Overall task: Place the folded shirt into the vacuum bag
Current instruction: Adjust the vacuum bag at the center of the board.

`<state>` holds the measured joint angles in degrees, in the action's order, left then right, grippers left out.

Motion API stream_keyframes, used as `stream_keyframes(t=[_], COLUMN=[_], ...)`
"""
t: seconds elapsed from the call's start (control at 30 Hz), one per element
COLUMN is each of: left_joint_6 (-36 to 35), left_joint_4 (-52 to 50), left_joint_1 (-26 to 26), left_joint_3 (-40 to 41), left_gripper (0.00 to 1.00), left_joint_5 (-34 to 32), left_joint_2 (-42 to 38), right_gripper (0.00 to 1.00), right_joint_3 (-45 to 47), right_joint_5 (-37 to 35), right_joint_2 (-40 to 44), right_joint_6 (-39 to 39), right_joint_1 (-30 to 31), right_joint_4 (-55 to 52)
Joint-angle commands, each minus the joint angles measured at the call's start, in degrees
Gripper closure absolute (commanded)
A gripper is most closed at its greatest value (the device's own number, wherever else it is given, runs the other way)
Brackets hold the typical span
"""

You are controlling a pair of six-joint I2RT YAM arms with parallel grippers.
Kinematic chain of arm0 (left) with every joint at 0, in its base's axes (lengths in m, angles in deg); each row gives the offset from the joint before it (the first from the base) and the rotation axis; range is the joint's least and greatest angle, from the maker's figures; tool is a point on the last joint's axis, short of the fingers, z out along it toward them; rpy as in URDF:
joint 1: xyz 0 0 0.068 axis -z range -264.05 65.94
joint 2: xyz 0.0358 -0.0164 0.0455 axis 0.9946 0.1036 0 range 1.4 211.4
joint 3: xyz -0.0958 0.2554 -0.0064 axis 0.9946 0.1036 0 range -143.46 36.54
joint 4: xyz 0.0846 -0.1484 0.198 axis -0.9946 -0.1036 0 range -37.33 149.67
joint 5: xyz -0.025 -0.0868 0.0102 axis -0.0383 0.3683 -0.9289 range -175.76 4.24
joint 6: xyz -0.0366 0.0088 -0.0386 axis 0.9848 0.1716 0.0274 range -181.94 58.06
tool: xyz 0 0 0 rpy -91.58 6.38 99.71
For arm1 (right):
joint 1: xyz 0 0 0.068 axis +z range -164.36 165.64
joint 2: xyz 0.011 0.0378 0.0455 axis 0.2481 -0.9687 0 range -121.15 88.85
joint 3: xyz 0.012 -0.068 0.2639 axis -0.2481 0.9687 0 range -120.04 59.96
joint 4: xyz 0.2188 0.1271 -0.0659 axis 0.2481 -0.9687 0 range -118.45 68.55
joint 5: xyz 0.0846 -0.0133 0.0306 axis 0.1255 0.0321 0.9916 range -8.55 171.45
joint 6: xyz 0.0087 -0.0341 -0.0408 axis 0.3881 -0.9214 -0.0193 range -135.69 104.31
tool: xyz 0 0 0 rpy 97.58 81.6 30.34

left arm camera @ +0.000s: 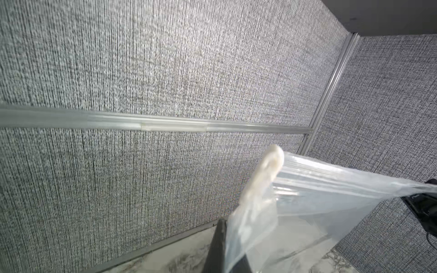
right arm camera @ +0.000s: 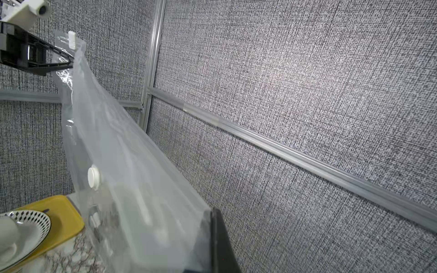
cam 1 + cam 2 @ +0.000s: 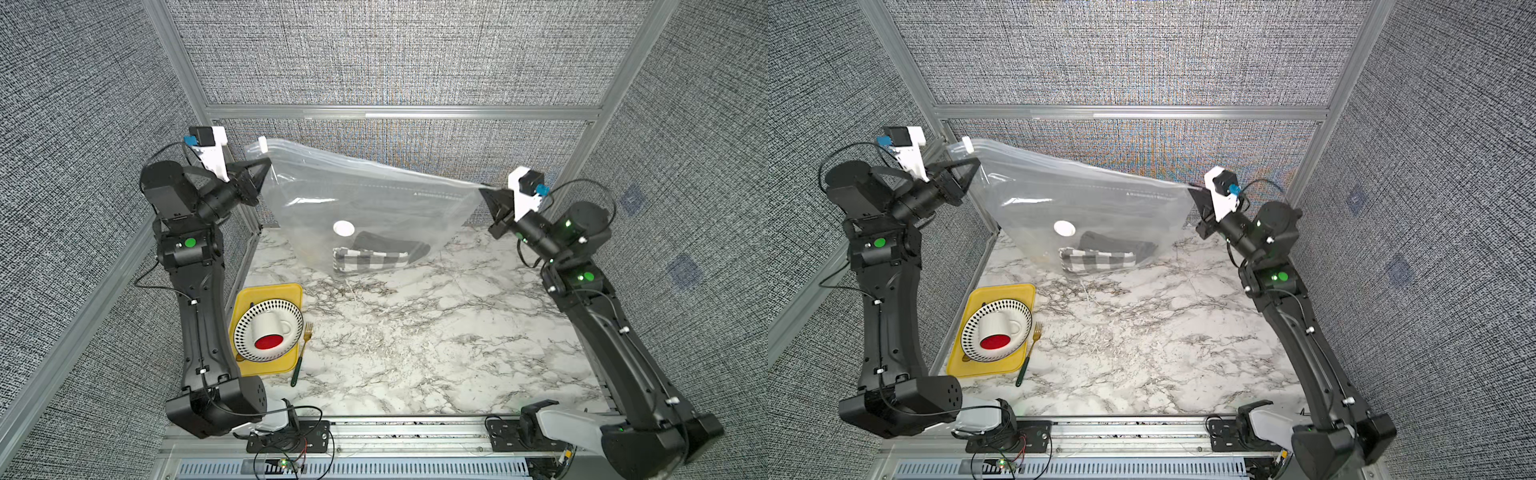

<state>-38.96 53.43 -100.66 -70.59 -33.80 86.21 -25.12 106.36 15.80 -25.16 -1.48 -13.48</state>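
Note:
The vacuum bag hangs stretched between my two grippers above the back of the table. Its white round valve faces forward. The folded shirt, dark with a black-and-white checked part, lies inside at the bag's bottom. My left gripper is shut on the bag's upper left corner, just below the white zip slider. My right gripper is shut on the upper right corner, which sits lower.
A yellow tray at the left holds a patterned plate and a tipped white cup. A gold fork lies beside it. The marble table is bounded by fabric walls close behind the bag.

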Motion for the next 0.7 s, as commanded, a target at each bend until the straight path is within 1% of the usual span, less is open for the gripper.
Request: stream_keyframes(t=[0.0, 0.07, 0.17, 0.2, 0.27, 0.3, 0.33, 0.37, 0.4, 0.43, 0.47, 0.5, 0.57, 0.67], left_joint_6=[6.20, 10.27, 19.53, 22.74, 26.57, 27.68, 28.16, 28.18, 27.93, 28.21, 28.99, 29.91, 31.27, 33.54], left_joint_4=[9.03, 12.61, 21.52, 24.10, 25.08, 24.11, 22.77, 21.38, 20.11, 20.07, 21.40, 23.38, 27.69, 34.11], left_joint_1=[-0.87, -0.80, -0.67, -0.37, 0.34, 0.86, 1.68, 2.36, 3.07, 3.45, 3.65, 3.68, 3.77, 4.24], left_joint_3=[-6.34, -10.99, -18.71, -22.64, -33.20, -39.78, -46.35, -51.43, -55.99, -58.42, -58.42, -57.02, -53.09, -45.42], left_gripper=[1.00, 1.00, 1.00, 1.00, 1.00, 1.00, 1.00, 1.00, 1.00, 1.00, 1.00, 1.00, 1.00, 1.00], left_joint_5=[-7.83, -9.24, -13.59, -15.10, -15.71, -15.88, -16.10, -16.75, -18.01, -19.35, -20.58, -21.66, -21.94, -18.20], left_joint_2=[3.75, 7.25, 15.06, 18.53, 25.31, 28.65, 32.88, 35.39, 37.61, 38.82, 38.99, 38.55, 36.47, 32.16], right_gripper=[1.00, 1.00, 1.00, 1.00, 1.00, 1.00, 1.00, 1.00, 1.00, 1.00, 1.00, 1.00, 1.00, 1.00], right_joint_3=[-10.07, -19.82, -37.96, -44.16, -56.51, -62.56, -66.66, -68.58, -68.20, -65.77, -62.79, -59.58, -58.51, -59.53], right_joint_5=[-1.12, -2.73, -6.47, -6.89, -7.15, -7.50, -6.94, -6.68, -6.15, -5.07, -4.58, -4.44, -3.59, 0.82], right_joint_2=[-6.13, -12.94, -25.26, -29.37, -36.52, -39.76, -42.10, -43.03, -42.89, -41.89, -40.77, -39.16, -37.78, -36.37], right_joint_6=[5.27, 5.71, 6.61, 7.86, 9.57, 10.16, 10.94, 12.24, 14.36, 16.75, 18.80, 20.34, 20.36, 20.02], right_joint_1=[-1.95, -2.53, -3.75, -4.39, -5.58, -6.09, -6.87, -7.75, -9.13, -10.68, -11.74, -12.68, -13.66, -14.41], right_joint_4=[3.11, 2.71, -0.75, -1.45, -2.90, -3.58, -3.26, -1.92, 0.64, 4.16, 8.40, 11.86, 13.64, 13.72])
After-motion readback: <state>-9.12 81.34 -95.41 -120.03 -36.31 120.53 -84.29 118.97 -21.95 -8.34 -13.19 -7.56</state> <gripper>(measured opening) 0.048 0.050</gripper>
